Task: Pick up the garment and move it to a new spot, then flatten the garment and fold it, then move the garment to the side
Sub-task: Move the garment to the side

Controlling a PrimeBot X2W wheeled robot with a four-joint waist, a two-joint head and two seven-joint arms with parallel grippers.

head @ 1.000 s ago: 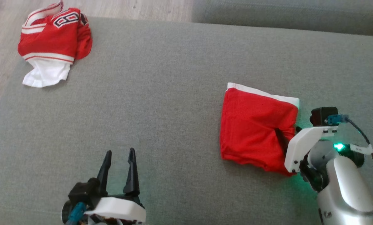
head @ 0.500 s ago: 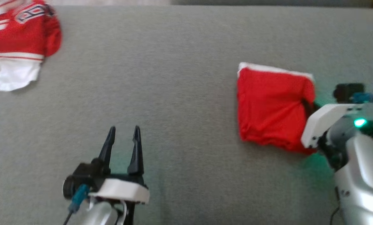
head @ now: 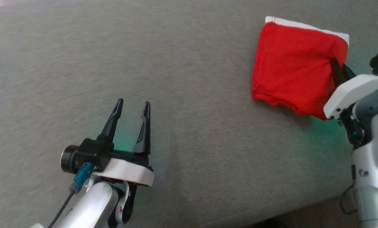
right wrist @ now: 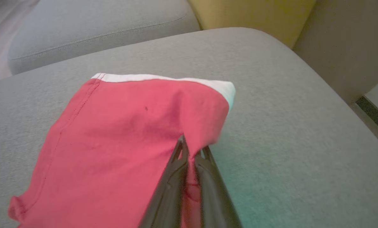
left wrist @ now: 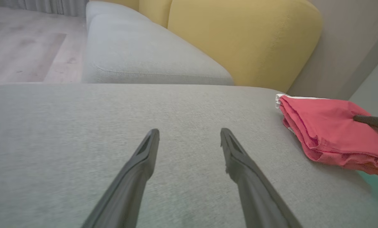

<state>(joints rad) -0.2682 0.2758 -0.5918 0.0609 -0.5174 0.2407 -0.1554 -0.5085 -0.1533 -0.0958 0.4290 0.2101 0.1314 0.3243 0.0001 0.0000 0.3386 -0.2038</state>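
— What's different from a second ago?
— Nearest, the left gripper (head: 133, 102) hovers over the grey seat (head: 192, 57) as before, fingers spread wide. The right gripper (right wrist: 193, 146) stood open then; now its fingers are pinched together on the right edge of the folded red garment (head: 290, 63), and the cloth puckers up there.
— Has the garment shifted?
— Hard to say. The head camera swung, so the whole picture moved. The garment lies on the seat's right part, white band on its far side.
— Anything in the way?
— The grippers stand well apart, grey seat between them. Beyond are a second grey cushion (left wrist: 138, 60), a yellow backrest (left wrist: 239, 41) and wooden floor (left wrist: 24, 47).
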